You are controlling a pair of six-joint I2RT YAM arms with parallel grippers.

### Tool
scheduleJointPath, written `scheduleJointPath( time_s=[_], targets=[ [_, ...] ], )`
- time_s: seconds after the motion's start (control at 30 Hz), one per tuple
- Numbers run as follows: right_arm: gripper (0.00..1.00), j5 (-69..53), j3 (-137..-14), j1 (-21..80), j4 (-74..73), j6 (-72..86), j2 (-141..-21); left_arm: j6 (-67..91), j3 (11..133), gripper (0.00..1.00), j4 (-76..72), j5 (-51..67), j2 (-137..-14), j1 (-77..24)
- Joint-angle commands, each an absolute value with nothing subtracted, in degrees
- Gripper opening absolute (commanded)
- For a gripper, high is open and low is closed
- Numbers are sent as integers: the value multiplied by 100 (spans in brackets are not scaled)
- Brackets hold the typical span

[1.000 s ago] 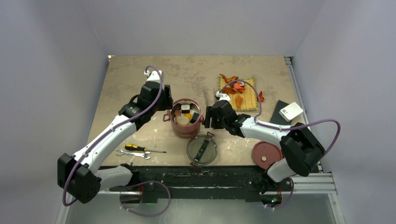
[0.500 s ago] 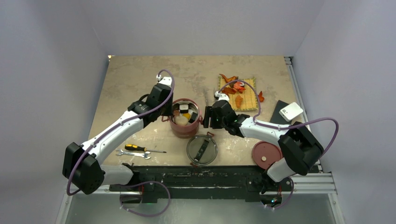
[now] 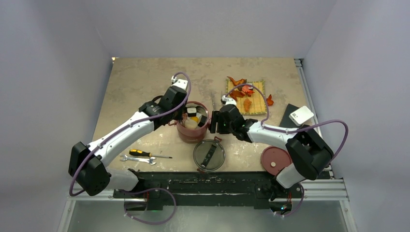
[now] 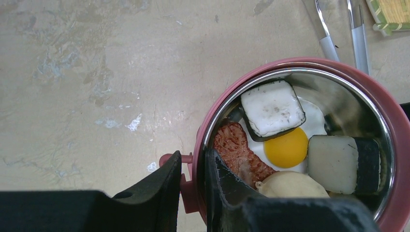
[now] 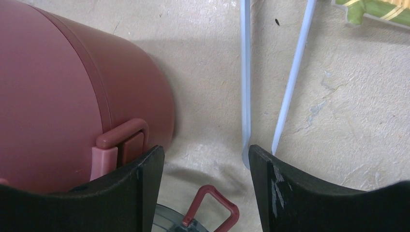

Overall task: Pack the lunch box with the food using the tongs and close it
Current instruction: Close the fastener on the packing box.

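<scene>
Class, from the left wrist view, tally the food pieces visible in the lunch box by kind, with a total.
Fried egg: 1
White cubes: 2
Red-brown chunk: 1
Beige bun: 1
Total visible in the lunch box: 5

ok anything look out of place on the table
One small orange-red toy food piece lies on the bare table just right of the yellow woven mat, apart from the pieces on it. Nothing else looks spilled or damaged.

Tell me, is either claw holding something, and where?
The left gripper pinches the lunch box by its rim, beside a side handle. The right gripper is open and holds nothing.
</scene>
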State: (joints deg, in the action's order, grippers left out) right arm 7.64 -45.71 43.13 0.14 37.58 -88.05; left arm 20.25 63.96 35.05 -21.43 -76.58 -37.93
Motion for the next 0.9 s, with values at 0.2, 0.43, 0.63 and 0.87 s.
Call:
scheduleJointPath(
  time_s=[0.2,0.43,0.63,0.87],
  targets=[
    [68,461,-4587,4346,688,3810,-8786,1931,6691,4,3422,-2328,-7787,-3981],
    [68,587,-4410,4346,755,3841,-8495,2049,6463,10,3442,-2444,-7645,-3980],
    [69,1318,-4386,4314,59,3965,-8315,2158,6363,34,3557,-2621,-7458,-3972],
    [69,1569,-4149,3997,-359,3965,-7694,2197,6464,59,3549,-2300,-7188,-3959]
  ],
)
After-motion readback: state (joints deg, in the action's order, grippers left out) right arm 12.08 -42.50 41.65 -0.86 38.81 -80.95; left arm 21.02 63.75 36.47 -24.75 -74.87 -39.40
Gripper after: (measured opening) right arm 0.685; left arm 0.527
